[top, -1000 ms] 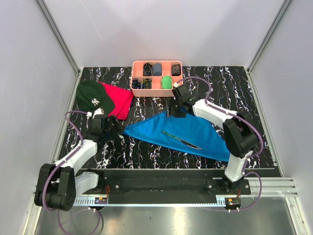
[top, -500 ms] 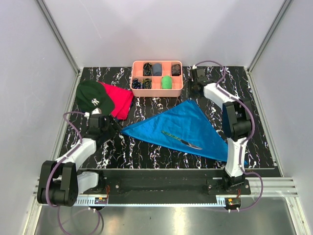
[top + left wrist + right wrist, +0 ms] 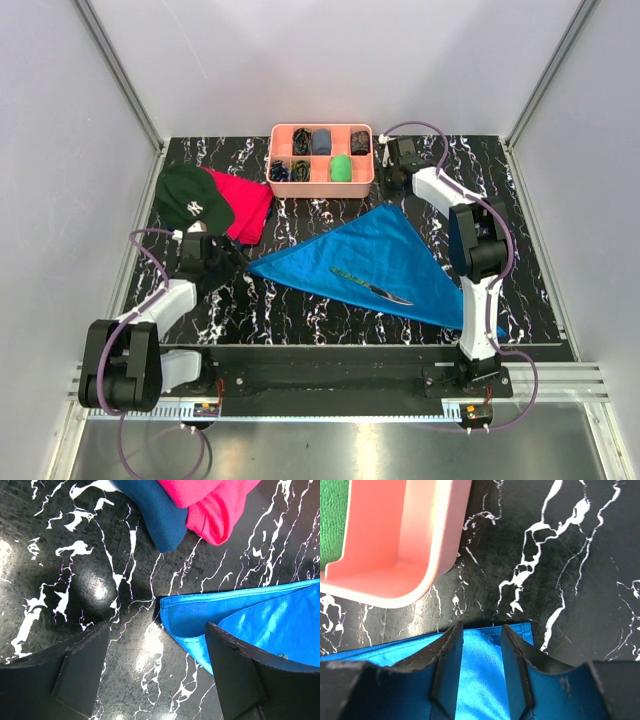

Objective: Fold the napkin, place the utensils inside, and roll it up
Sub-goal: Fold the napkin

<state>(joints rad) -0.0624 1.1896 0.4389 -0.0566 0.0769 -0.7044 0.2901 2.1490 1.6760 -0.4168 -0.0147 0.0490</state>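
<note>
Blue napkin (image 3: 370,255) lies triangle-folded mid-worktop, utensils (image 3: 370,285) on it. My left claw (image 3: 157,672) gapes over its left corner; right claw (image 3: 482,665) half-parted at far corner — grip, can't tell. Risk — lopsided pull spills utensils.

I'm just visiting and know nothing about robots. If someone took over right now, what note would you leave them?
Left gripper: open, empty, above the left corner of the napkin.
Right gripper: jaws partly open, empty, near the napkin's far tip, beside the pink tray.
Napkin: folded into a triangle, flat on the table.
Utensils: lying on the napkin, near its front edge.
Done: fold, utensils placed. Left: roll it up.
</note>
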